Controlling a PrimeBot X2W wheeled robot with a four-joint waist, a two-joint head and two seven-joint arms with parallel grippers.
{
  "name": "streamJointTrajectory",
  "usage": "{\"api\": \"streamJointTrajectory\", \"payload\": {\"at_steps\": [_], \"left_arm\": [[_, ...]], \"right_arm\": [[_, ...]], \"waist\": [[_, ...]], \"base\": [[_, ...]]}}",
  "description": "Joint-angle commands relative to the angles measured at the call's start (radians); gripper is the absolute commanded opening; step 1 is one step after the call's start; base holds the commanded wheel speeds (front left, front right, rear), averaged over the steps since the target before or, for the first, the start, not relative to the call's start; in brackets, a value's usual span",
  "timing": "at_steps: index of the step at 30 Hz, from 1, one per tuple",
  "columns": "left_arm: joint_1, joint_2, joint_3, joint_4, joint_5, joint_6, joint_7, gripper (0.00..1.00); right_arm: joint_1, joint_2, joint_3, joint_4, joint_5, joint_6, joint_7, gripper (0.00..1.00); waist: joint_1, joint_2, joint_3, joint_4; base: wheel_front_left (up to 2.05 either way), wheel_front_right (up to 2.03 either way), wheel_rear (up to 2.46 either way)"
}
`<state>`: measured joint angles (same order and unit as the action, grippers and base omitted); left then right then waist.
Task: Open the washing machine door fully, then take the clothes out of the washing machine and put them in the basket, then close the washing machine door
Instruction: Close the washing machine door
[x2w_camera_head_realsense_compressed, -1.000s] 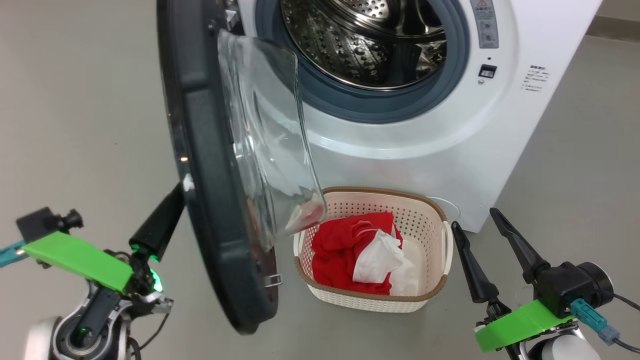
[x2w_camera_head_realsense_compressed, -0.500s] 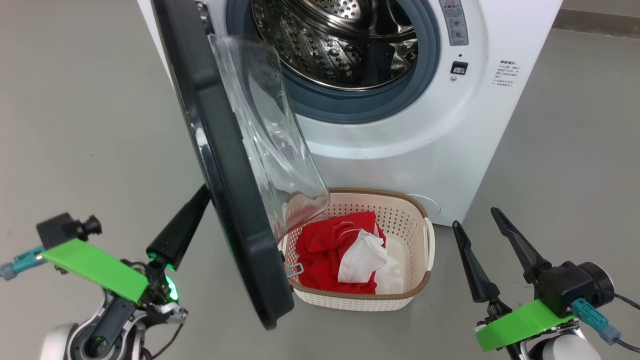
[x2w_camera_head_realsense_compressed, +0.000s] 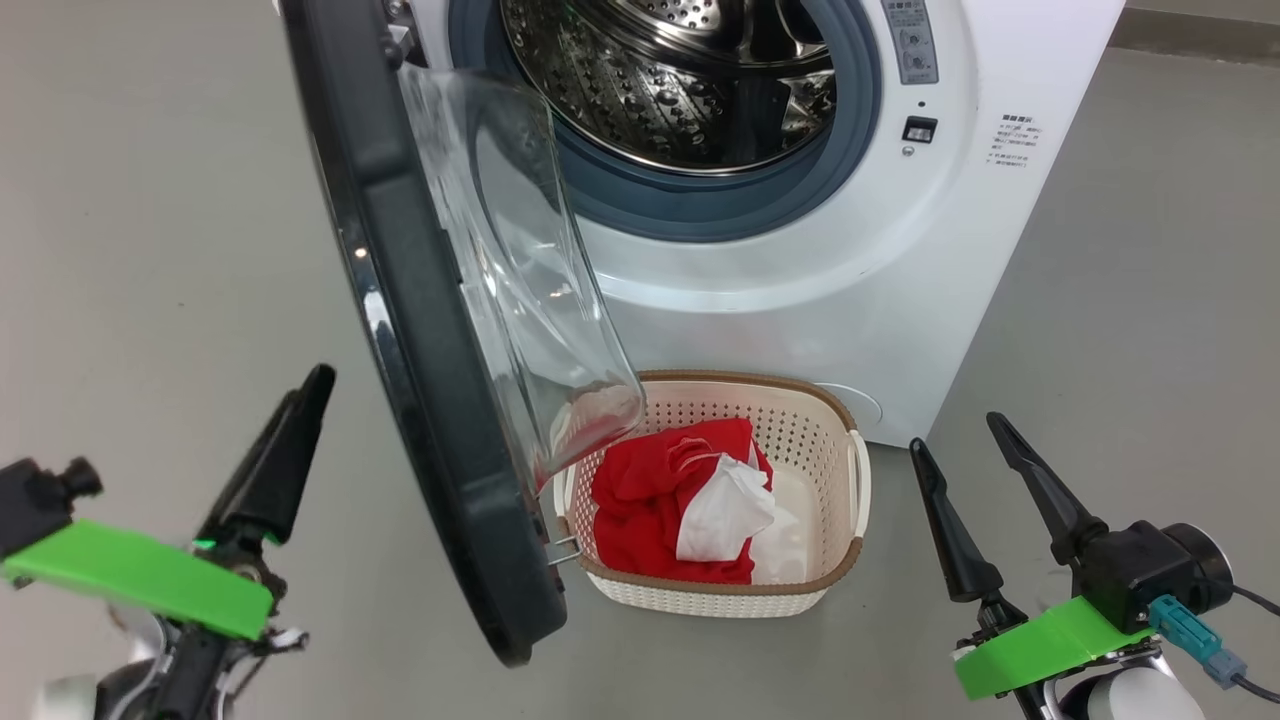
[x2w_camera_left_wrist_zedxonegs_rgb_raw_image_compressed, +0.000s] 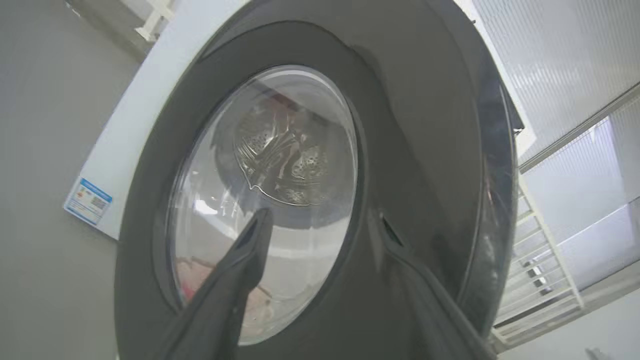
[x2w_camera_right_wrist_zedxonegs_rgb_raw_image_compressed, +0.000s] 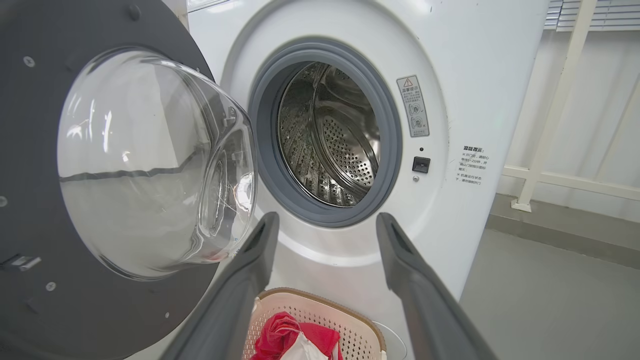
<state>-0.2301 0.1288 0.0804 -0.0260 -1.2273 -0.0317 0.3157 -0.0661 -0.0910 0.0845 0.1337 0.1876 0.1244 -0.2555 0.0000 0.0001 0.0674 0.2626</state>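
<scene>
- Left wrist view: the left gripper (x2w_camera_left_wrist_zedxonegs_rgb_raw_image_compressed: 322, 220) has its two fingers spread wide with nothing between them. They point at the outer face of the washing machine door (x2w_camera_left_wrist_zedxonegs_rgb_raw_image_compressed: 425, 150); I cannot tell whether a fingertip touches it.
- In the head view the right gripper (x2w_camera_head_realsense_compressed: 955, 432) hangs to the right of the basket (x2w_camera_head_realsense_compressed: 700, 600), fingers parted and empty.
- The door stands part-way open, swung out from the washing machine (x2w_camera_head_realsense_compressed: 800, 330), with its glass bowl (x2w_camera_head_realsense_compressed: 520, 280) turned toward the drum (x2w_camera_head_realsense_compressed: 680, 90). As much of the drum as shows looks bare.
- The clothes (x2w_camera_head_realsense_compressed: 640, 500) lie heaped in the basket, on the floor just in front of the machine. By my judgement only the closing remains.
- The door is rigid and hinged, and probably has some weight. It calls for a push rather than a pinch.
- Its rim is glossy, so a finger set at a slant could slide off; pressing square-on seems safer.
- The best spot is likely the outer rim near the free edge, the side that carries the latch hook (x2w_camera_head_realsense_compressed: 562, 550). That is far from the hinge and off the glass centre.
- The clothes are soft and light and need no more handling.
- The basket is light plastic and would skid if nudged. The door's lower edge looks close to its near corner, but the clearance cannot be told.
</scene>
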Motion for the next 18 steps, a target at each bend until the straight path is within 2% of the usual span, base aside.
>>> {"api": "streamJointTrajectory", "payload": {"at_steps": [1,5,6,9,13,18], "left_arm": [[0.001,0.040,0.032,-0.024,0.047,-0.018,-0.023,1.00],[0.029,0.099,-0.003,-0.005,0.289,-0.053,-0.188,1.00],[0.041,0.108,-0.017,0.007,0.381,-0.059,-0.270,1.00],[0.057,0.129,-0.036,0.034,0.529,-0.043,-0.389,1.00],[0.074,0.139,-0.069,0.081,0.670,-0.014,-0.501,1.00],[0.087,0.138,-0.094,0.130,0.774,0.020,-0.555,1.00]], "right_arm": [[-0.032,-0.004,0.024,-0.025,0.010,0.006,-0.006,1.00],[-0.032,-0.002,0.026,-0.024,0.013,0.006,-0.006,1.00],[-0.030,-0.001,0.026,-0.024,0.014,0.006,-0.006,1.00],[-0.027,0.001,0.025,-0.025,0.014,0.006,-0.006,1.00],[-0.023,0.002,0.026,-0.026,0.014,0.006,-0.006,1.00],[-0.017,0.003,0.028,-0.026,0.016,0.006,-0.006,1.00]], "waist": [[0.0000,-0.0001,-0.001,0.000],[0.0000,-0.0001,-0.004,-0.002],[0.0000,-0.0001,-0.007,-0.002],[0.0000,-0.0001,-0.010,-0.003],[0.0000,-0.0001,-0.016,-0.004],[0.0000,-0.0001,-0.022,-0.003]], "base": [[0.00,0.00,0.00],[0.00,0.00,0.00],[0.00,0.00,0.00],[0.00,0.00,0.00],[0.00,0.00,0.00],[0.00,0.00,0.00]]}}
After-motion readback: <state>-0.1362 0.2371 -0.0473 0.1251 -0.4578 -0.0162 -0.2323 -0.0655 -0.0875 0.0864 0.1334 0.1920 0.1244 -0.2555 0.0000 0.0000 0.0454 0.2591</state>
